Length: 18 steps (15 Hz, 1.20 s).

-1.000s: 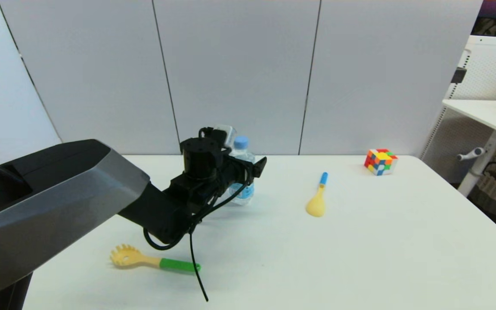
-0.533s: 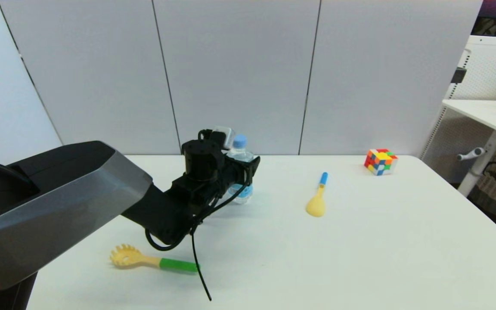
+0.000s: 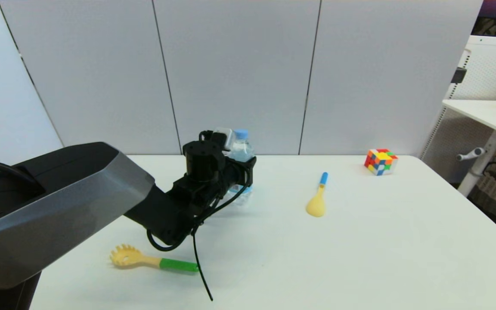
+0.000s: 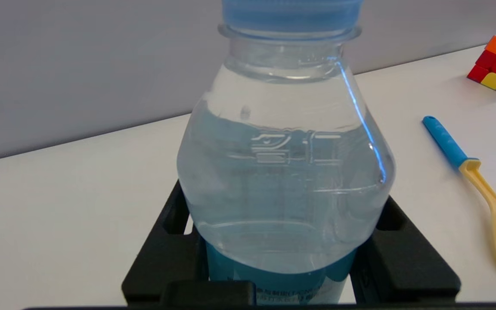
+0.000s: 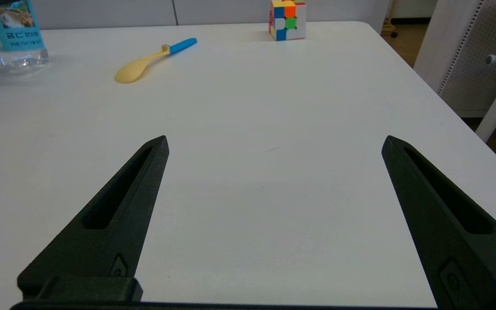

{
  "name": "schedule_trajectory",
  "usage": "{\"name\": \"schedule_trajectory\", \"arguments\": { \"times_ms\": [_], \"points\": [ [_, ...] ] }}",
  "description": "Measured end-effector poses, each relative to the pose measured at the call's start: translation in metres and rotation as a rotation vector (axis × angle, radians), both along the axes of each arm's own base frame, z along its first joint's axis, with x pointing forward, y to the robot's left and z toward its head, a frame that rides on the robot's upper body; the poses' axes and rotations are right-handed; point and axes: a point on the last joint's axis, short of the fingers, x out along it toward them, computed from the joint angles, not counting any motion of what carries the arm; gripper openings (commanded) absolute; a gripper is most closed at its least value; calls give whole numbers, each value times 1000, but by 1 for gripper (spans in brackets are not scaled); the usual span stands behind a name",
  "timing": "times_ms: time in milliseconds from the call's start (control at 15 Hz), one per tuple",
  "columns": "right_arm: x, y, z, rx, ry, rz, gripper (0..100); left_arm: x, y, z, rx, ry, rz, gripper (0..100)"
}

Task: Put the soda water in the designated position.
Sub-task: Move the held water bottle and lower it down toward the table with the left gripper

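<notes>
Your left gripper is clamped around the soda water, bottle upright just above the table. Your right gripper hangs wide open, well apart from it.

Clear, glossy plastic on the soda water, light streaking its shoulder, raised lettering moulded into the wall, a smooth light blue cap and a shiny printed label below. The left gripper clamps it with matt black plastic fingers (same dull finish on the right gripper). The table looks smooth, white and faintly sheeny. The spoon is matt yellow plastic, handle glossier blue. The cube has shiny coloured faces.
</notes>
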Motion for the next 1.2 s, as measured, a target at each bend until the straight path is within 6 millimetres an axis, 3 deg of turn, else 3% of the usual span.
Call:
{"name": "schedule_trajectory", "arguments": {
  "times_ms": [400, 600, 800, 1200],
  "points": [
    [0, 0, 0, 0, 0, 1, 100, 0, 5, 25, -19, -63, 6, 0],
    [0, 0, 0, 0, 0, 0, 100, 2, 27, 53, 1, -120, 54, 0],
    [0, 0, 0, 0, 0, 1, 100, 7, 71, 86, 41, -174, 157, 0],
    [0, 0, 0, 0, 0, 1, 100, 11, 195, 141, 112, -264, 473, 0]
  ]
}}
